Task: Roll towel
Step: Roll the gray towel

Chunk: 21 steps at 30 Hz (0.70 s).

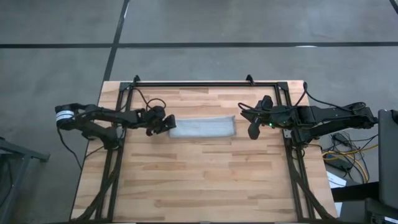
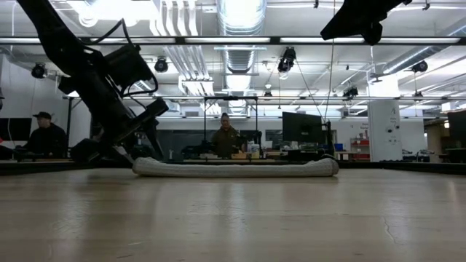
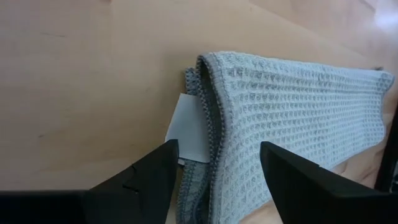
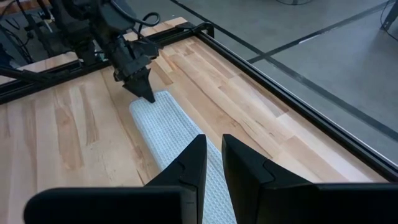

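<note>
The towel is lying rolled into a long, flat bundle across the far middle of the wooden table. The left gripper is sitting at the roll's left end, jaws spread and released. The right gripper is hovering just beyond the right end, jaws nearly closed and holding nothing.

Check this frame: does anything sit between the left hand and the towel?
Nothing visible does. The left hand is open at the towel's end, its fingers straddling the folded edge with only bare table around. The right hand waits off the towel's other end, raised above the table.
</note>
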Tool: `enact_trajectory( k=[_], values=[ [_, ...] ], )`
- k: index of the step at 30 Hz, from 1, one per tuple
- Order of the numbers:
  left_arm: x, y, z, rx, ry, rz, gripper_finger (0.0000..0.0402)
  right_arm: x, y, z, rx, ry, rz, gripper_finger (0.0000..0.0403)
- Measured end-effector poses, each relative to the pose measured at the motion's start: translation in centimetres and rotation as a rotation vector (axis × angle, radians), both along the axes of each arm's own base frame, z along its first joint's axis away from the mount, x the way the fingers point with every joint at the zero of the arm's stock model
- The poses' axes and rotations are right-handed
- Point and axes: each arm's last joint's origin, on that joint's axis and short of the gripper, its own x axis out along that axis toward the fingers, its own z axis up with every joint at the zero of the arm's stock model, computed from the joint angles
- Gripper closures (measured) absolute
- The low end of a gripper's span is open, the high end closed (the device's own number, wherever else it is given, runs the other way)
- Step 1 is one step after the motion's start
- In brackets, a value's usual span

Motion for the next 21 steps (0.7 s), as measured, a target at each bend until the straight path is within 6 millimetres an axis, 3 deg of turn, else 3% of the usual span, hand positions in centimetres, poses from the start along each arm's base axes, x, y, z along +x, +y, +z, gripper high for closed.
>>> enact_trajectory(
  k=[19, 21],
  values=[
    [-0.12, -0.12, -0.16, -0.024, 0.008, -0.019, 0.0388, 0.00, 0.00, 0.00, 0.000, 0.000, 0.000, 0.0353],
    [-0.11, -0.12, -0.16, -0.021, 0.008, -0.022, 0.0393, 0.00, 0.00, 0.00, 0.000, 0.000, 0.000, 0.0353]
  ],
)
